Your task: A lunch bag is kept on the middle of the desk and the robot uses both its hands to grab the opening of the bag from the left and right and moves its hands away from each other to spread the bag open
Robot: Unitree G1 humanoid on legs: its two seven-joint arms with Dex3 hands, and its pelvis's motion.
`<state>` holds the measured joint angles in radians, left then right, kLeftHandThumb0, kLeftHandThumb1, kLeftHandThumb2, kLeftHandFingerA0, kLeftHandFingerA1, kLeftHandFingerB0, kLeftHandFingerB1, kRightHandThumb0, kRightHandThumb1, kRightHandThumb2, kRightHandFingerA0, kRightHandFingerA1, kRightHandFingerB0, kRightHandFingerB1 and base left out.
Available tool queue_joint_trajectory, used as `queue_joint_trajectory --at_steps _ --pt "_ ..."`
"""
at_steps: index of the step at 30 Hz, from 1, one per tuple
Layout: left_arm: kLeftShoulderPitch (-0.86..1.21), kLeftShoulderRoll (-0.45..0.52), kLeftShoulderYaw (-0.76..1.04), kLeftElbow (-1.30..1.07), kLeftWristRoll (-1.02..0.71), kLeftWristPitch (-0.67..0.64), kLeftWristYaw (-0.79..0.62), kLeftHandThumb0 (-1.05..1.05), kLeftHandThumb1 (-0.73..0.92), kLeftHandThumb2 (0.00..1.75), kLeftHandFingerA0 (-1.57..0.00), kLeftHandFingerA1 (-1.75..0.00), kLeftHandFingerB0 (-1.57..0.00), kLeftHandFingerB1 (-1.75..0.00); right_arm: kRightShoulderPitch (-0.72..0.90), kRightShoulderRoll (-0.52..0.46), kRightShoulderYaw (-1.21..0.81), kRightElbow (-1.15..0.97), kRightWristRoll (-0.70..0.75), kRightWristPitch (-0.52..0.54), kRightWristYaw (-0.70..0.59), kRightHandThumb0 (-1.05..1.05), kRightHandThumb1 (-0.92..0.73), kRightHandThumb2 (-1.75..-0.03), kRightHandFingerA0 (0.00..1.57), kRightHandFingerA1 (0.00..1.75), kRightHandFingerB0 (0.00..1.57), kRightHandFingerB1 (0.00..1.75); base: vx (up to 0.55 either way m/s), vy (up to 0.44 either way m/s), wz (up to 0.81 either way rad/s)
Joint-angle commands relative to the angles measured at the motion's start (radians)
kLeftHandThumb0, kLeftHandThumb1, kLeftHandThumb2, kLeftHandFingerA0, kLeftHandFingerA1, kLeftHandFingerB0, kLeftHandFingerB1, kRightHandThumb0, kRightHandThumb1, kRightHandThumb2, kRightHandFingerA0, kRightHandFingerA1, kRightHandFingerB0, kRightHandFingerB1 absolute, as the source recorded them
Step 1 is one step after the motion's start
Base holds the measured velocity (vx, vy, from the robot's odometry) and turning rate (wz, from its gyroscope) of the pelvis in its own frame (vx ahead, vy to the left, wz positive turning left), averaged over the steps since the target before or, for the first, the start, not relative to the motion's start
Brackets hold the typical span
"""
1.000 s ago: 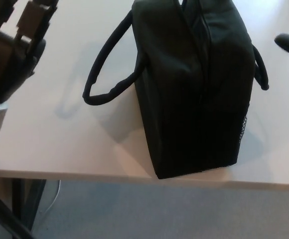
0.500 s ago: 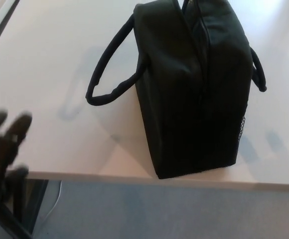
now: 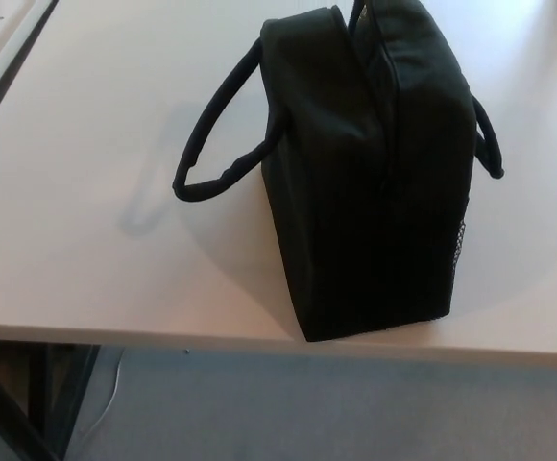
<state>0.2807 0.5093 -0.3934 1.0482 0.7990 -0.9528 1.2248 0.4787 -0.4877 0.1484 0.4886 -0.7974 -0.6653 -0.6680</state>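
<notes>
Lunch bag, black and boxy, stands on the pale desk, close to the front edge and a bit toward the right side of the view. One looped handle hangs out on the left above the desk top, and another handle peeks out on the right. A long line runs along the top of the bag, and that is the opening. It looks open, with a gap between the two sides. No robot hand shows at all, not the left one and not the right one, so I cannot tell if their fingers are apart or together. I think the job is at its end, since nothing is holding the bag and it stands open. Next, both hands would stay away and leave the bag as it stands.
</notes>
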Motion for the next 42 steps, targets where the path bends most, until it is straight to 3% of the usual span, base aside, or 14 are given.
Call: queue_joint_trajectory --at_steps 1,4,6,7,11,12,22,23,25,28,30,32,33,42 --pt "0.083 0.001 0.066 0.071 -0.262 -0.325 -0.215 -0.47 0.86 0.65 -0.44 -0.37 -0.20 -0.28 0.011 0.009 0.111 0.050 -0.048 0.035 0.062 -0.56 -0.83 -0.64 0.25 0.32 0.00 0.22 0.00 0.000 0.00" --pt "0.049 -0.006 0.082 0.061 -0.305 -0.291 -0.311 -0.60 0.72 0.95 -0.33 -0.48 -0.12 -0.39 -0.033 0.028 0.127 0.017 -0.113 0.151 0.024 -0.65 -0.66 -0.93 0.17 0.45 0.00 0.19 0.00 0.000 0.00" --pt "0.009 -0.005 0.092 0.065 -0.295 -0.250 -0.343 -0.62 0.73 0.96 -0.34 -0.48 -0.14 -0.40 -0.053 0.031 0.137 -0.009 -0.135 0.193 0.019 -0.61 -0.85 -0.65 0.22 0.31 0.00 0.24 0.00 0.000 0.00" --pt "-0.013 -0.004 0.099 0.070 -0.293 -0.239 -0.353 -0.62 0.73 0.97 -0.35 -0.48 -0.14 -0.40 -0.073 0.031 0.142 -0.001 -0.134 0.187 0.006 -0.67 -0.69 -0.97 0.17 0.46 0.00 0.22 0.00 0.000 0.00" --pt "-0.033 0.001 0.119 0.055 -0.317 -0.243 -0.401 -0.60 0.73 0.96 -0.36 -0.48 -0.16 -0.41 -0.102 0.028 0.142 0.012 -0.085 0.168 0.025 -0.62 -0.86 -0.68 0.24 0.32 0.02 0.16 0.00 0.000 0.00" --pt "-0.033 -0.003 0.123 0.054 -0.320 -0.258 -0.396 -0.50 0.83 0.65 -0.50 -0.38 -0.24 -0.29 -0.108 0.020 0.138 0.014 -0.046 0.141 0.062 -0.59 -0.86 -0.69 0.25 0.33 0.02 0.15 0.00 0.000 0.00" --pt "-0.040 -0.026 0.169 0.002 -0.344 -0.230 -0.487 -0.58 0.72 0.95 -0.44 -0.52 -0.16 -0.42 -0.308 0.010 0.211 0.140 -0.097 0.094 0.019 -0.52 -0.79 -0.67 0.27 0.33 0.08 0.17 0.00 0.000 0.00" --pt "-0.030 -0.027 0.173 -0.004 -0.345 -0.229 -0.496 -0.58 0.72 0.95 -0.42 -0.52 -0.15 -0.42 -0.309 0.010 0.231 0.145 -0.117 0.115 0.007 -0.31 -0.61 -1.11 0.01 0.47 0.00 0.50 0.00 0.000 0.00" --pt "-0.020 -0.028 0.180 -0.007 -0.353 -0.232 -0.515 -0.52 0.87 0.66 -0.49 -0.39 -0.21 -0.29 -0.311 0.008 0.269 0.143 -0.146 0.157 0.022 -0.31 -0.62 -1.11 0.00 0.47 0.00 0.49 0.00 0.000 0.00" --pt "-0.027 -0.028 0.198 -0.010 -0.361 -0.231 -0.546 -0.55 0.71 0.93 -0.43 -0.52 -0.15 -0.41 -0.323 0.003 0.318 0.158 -0.168 0.181 -0.007 -0.31 -0.61 -1.10 0.00 0.47 0.00 0.50 0.00 0.000 0.00" --pt "-0.032 -0.030 0.207 -0.009 -0.371 -0.229 -0.565 -0.54 0.71 0.93 -0.43 -0.52 -0.16 -0.41 -0.330 0.002 0.326 0.165 -0.157 0.178 -0.008 -0.53 -0.81 -0.69 0.20 0.32 0.07 0.17 0.00 0.000 0.00" --pt "-0.032 -0.034 0.216 -0.011 -0.377 -0.234 -0.587 -0.56 0.70 0.93 -0.43 -0.51 -0.15 -0.41 -0.328 -0.002 0.323 0.167 -0.133 0.165 -0.022 -0.30 -0.64 -1.12 0.00 0.47 0.00 0.49 0.00 0.000 0.00" --pt "-0.031 -0.035 0.218 -0.013 -0.373 -0.231 -0.588 -0.55 0.70 0.92 -0.43 -0.51 -0.15 -0.41 -0.325 -0.005 0.319 0.167 -0.125 0.159 -0.031 -0.50 -0.79 -0.66 0.22 0.32 0.11 0.23 0.00 0.000 0.00" --pt "-0.015 -0.048 0.244 -0.019 -0.375 -0.232 -0.638 -0.58 0.70 0.93 -0.44 -0.52 -0.14 -0.41 -0.307 -0.013 0.324 0.160 -0.121 0.159 -0.046 -0.49 -0.79 -0.65 0.21 0.30 0.15 0.27 0.00 0.000 0.00"
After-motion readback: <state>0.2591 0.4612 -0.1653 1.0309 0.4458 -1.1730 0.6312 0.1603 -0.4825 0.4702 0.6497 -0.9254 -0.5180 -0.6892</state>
